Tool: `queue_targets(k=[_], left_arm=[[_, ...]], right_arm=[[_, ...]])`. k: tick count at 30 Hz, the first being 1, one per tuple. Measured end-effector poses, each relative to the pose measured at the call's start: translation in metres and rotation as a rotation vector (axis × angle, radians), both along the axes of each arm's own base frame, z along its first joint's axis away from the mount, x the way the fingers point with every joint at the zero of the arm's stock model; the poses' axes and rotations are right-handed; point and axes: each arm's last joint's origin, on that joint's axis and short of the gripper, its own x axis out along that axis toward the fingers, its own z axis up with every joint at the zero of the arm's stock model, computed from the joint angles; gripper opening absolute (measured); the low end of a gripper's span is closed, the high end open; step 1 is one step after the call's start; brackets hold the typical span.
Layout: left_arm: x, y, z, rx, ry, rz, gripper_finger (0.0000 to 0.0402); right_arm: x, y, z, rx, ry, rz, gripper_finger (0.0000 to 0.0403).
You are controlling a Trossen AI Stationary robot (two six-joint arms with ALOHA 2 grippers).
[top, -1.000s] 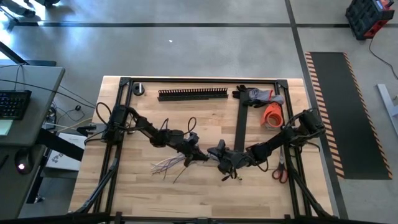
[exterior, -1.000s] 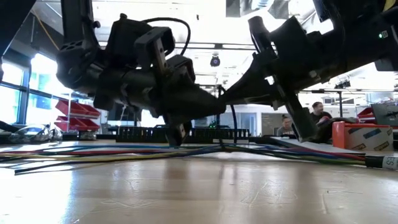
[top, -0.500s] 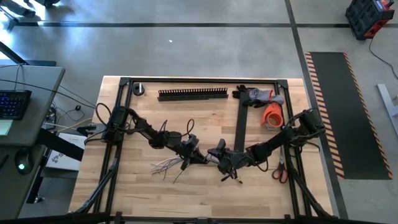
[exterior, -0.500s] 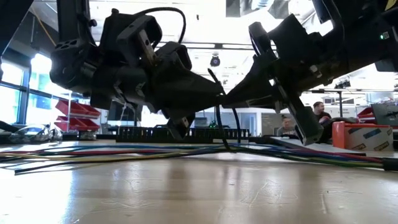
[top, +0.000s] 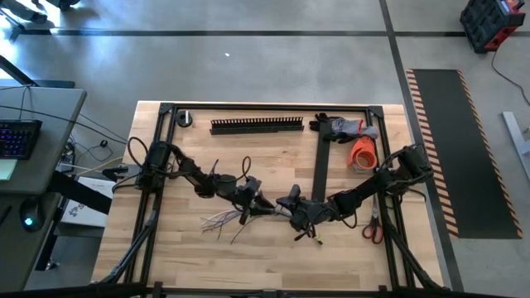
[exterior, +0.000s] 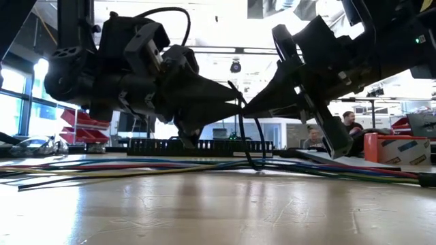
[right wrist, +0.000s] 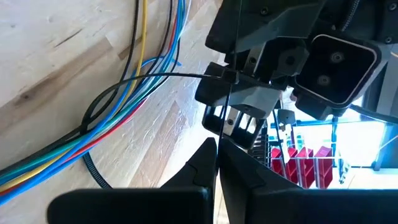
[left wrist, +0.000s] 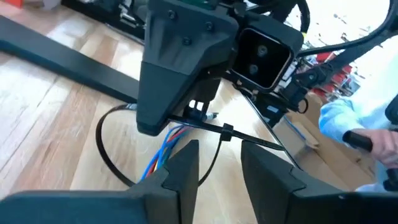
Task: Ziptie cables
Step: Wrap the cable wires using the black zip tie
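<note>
The cables (top: 222, 219) lie on the table as a coloured bundle (right wrist: 124, 112), frayed ends toward the left. A black zip tie (exterior: 248, 146) loops loosely around them; its head (left wrist: 227, 132) hangs above the bundle. My right gripper (right wrist: 216, 158) is shut on the tie's strap at the table's middle (top: 286, 204). My left gripper (left wrist: 219, 165) faces it from the left (top: 258, 203) and is open. Its two fingers stand just short of the head, one to each side of the strap, and I see no touch. My right gripper pinches the zip tie's thin strap (right wrist: 219, 138) between its two shut fingers, a short way from the head. The fingers come from the table's right, slanting slightly down. The strap runs on from the fingertips through the head; the loop hangs slack below, around the cables (exterior: 253, 163).
A black slotted duct (top: 257, 125) lies along the far edge, with dark gloves (top: 341, 127) and an orange tape roll (top: 363, 153) at far right. A flat black strip (top: 320, 170) and scissors (top: 373, 228) lie right of the grippers. People are beyond the table (exterior: 351, 122).
My left gripper has rolled about its own axis and drawn back a little toward the table's left, away from my right gripper. The zip tie's loop now bows out wider below the two grippers. The cables have stayed where they were.
</note>
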Motion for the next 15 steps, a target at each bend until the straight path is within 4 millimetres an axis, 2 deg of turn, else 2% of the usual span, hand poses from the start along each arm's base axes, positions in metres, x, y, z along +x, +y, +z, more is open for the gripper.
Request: queue_targets(k=[5, 15], left_arm=[[-0.001, -0.006, 0.000, 0.051, -0.013, -0.023, 0.0090], [0.013, -0.011, -0.001, 0.131, 0.043, -0.018, 0.0111]], right_arm=[[0.000, 0.000, 0.000, 0.005, -0.004, 0.004, 0.0000], [0.001, 0.001, 0.002, 0.016, -0.018, 0.010, 0.0000]])
